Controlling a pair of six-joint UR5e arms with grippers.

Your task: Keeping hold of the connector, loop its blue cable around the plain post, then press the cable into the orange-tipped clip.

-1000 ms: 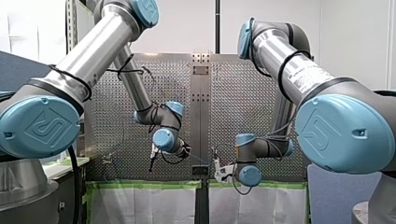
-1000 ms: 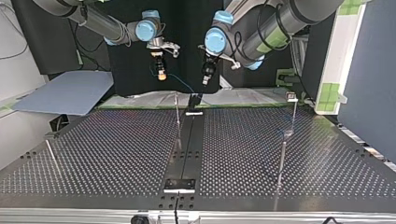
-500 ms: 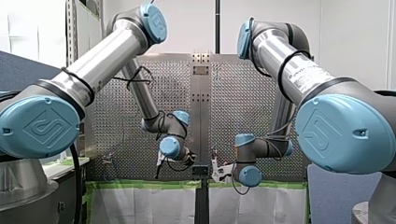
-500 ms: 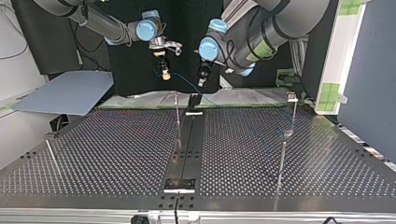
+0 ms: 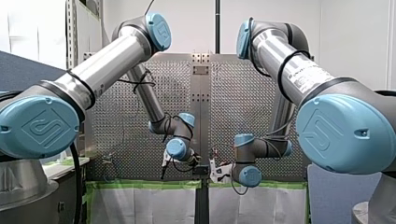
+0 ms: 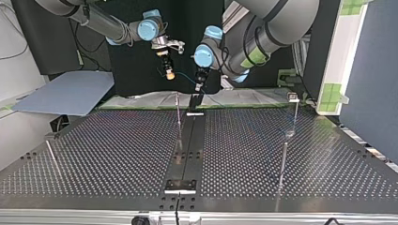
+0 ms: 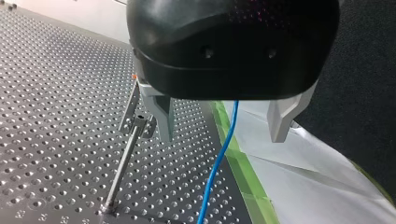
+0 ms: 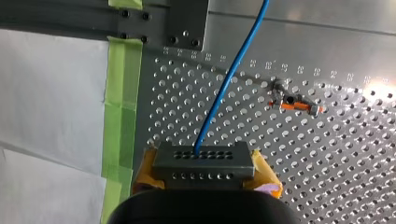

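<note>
Left fingers (image 7: 159,109) nearer the connector (image 8: 203,162)

Two arms (image 5: 105,63) (image 5: 292,70) — one cable (image 8: 223,93), one connector (image 8: 204,165)

Even room light fills the front view: a bright white wall (image 5: 187,28) at twelve o'clock, a long highlight down my left arm (image 5: 109,58)'s metal tube at ten o'clock. In the top view the black backdrop (image 6: 187,28) at twelve o'clock is dark, while the perforated table (image 6: 117,150) carries a soft sheen. In the right wrist view, glare whitens the table at three o'clock of the orange-tipped clip (image 8: 296,105). In the left wrist view a thin post (image 7: 122,161) casts a faint shadow at its foot.
</note>
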